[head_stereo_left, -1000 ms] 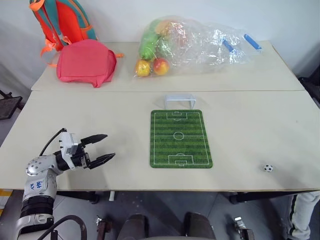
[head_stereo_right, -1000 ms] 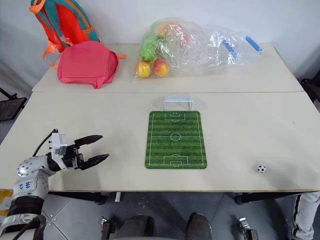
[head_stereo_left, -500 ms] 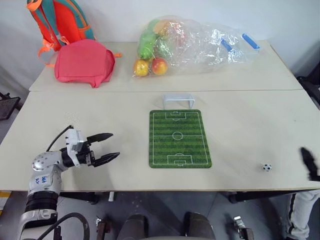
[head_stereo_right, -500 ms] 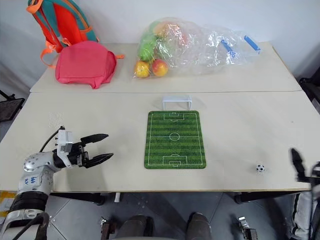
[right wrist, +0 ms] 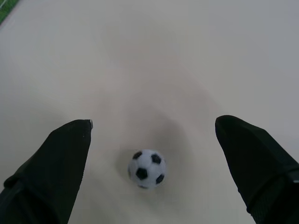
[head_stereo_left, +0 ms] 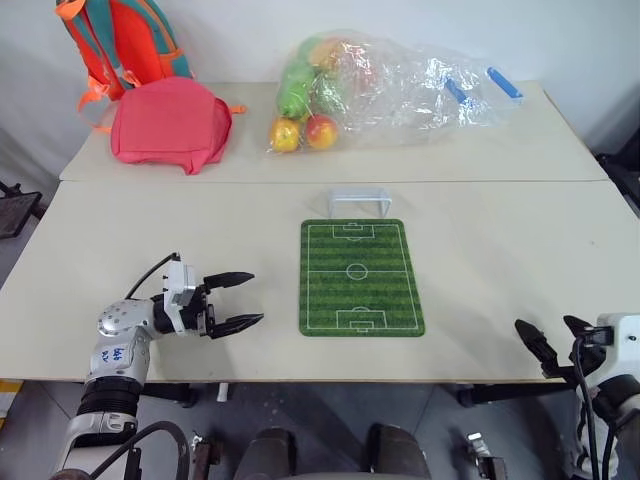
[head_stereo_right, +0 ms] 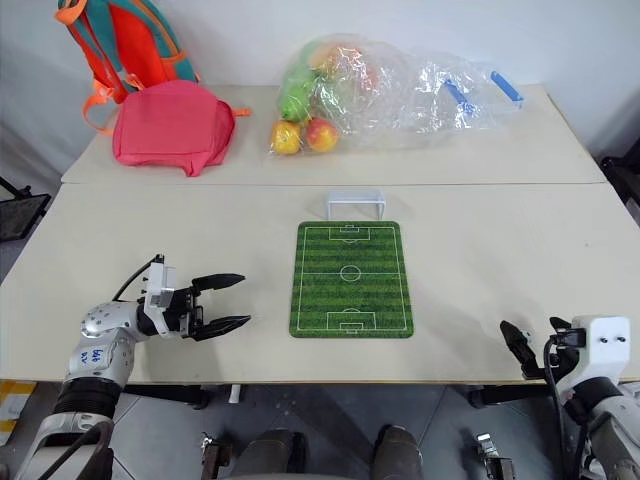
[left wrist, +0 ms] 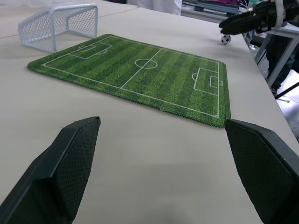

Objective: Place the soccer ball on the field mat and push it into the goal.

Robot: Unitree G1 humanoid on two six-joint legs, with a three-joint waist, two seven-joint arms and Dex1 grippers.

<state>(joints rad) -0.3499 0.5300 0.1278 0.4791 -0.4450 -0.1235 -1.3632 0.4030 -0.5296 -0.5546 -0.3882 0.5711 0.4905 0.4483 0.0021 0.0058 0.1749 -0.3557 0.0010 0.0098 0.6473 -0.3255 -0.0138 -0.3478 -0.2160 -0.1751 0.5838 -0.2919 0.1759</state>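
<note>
Silver-grey left arm [head_stereo_left: 118, 335] with blue scribbles and a black cable; each hand [head_stereo_left: 232, 301] has two black, finely textured fingers [left wrist: 70, 161].

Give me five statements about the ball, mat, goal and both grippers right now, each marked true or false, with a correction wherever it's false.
1. The soccer ball lies on the bare table, off the field mat. True.
2. The right gripper is shut on the ball. False: its fingers are open, with the ball lying between them, untouched.
3. The goal stands at the mat's far end. True.
4. The left gripper holds a fruit. False: it is open and empty, to the left of the mat.
5. The fruits lie on the mat. False: they are on the far table by a clear plastic bag.
</note>
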